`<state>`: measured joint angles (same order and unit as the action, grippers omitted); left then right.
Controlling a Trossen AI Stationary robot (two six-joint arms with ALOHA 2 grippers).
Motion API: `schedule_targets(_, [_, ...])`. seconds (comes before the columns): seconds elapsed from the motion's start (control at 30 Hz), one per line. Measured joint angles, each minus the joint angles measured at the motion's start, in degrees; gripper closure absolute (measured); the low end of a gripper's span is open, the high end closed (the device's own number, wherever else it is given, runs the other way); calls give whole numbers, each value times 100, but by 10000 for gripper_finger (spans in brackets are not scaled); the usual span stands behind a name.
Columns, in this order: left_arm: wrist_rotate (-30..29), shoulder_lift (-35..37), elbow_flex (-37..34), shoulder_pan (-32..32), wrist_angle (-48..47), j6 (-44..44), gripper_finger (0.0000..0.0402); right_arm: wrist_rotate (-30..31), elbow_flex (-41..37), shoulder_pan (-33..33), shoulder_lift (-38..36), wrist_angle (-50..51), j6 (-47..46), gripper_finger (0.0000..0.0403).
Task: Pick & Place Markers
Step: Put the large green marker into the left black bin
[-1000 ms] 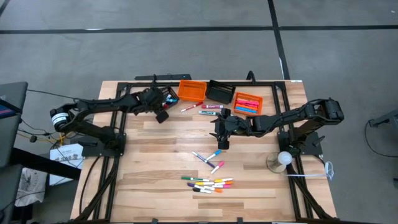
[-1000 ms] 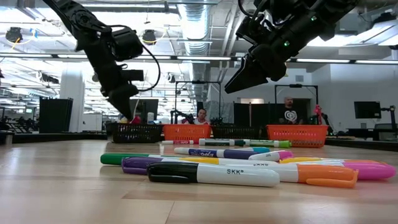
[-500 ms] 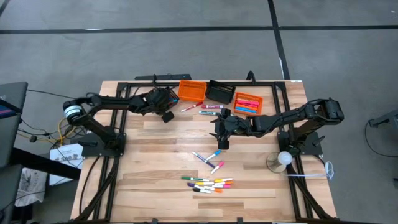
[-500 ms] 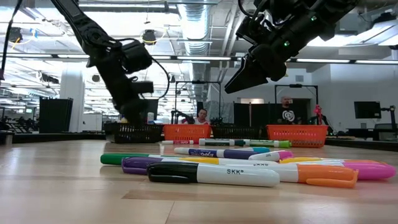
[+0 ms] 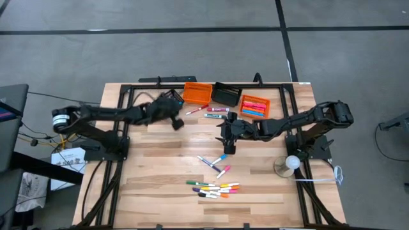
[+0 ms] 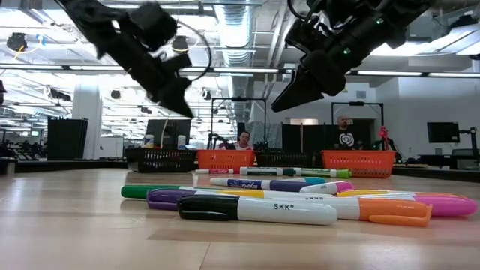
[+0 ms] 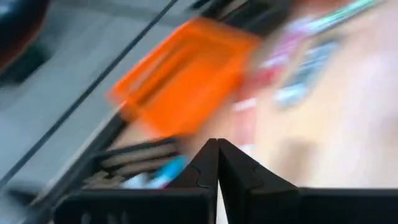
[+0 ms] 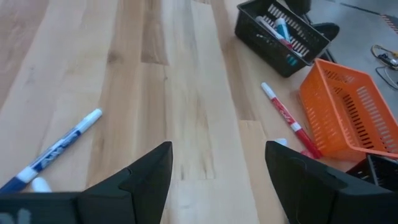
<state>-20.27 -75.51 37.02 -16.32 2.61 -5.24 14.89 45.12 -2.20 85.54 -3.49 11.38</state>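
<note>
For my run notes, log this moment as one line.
left gripper: shut, empty, near orange bin | right gripper: fingers open, above bare table | marker pile: untouched at front

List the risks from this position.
The open right tool hangs over bare table behind three loose markers lying close together; reaching for one could catch two at once or roll one away. The shut left tool passes near the empty orange mesh bin and a red marker, and could knock either.
</note>
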Motion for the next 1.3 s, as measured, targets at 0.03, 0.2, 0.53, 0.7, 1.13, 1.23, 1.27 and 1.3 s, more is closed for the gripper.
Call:
schedule_targets(0.03, [154,62,-111,246,204,77,395,0,0,-38,0,19,1,154])
schedule_targets(0.2, [571,203,-619,1294,872,141,395,5,0,-248,0,120,107,154])
schedule_targets(0.53, [573,194,-985,1688,1340,635,332,-46,-7,-335,0,707,75,154])
schedule_targets(0.7, [695,188,-992,1686,1372,721,285,40,-7,-239,0,540,-54,154])
schedule_targets(1.13, [1137,188,-992,1752,1563,1042,271,-1019,-4,1267,2,282,-42,154])
schedule_targets(1.23, [1135,188,-992,1820,1587,1047,273,-1217,7,1485,123,268,-42,154])
schedule_targets(1.27, [1137,188,-992,1830,1595,1047,274,-1210,7,1523,197,293,-42,154])
schedule_targets(1.3, [1143,188,-992,1848,1616,1047,274,-1212,-7,1564,268,344,-40,154])
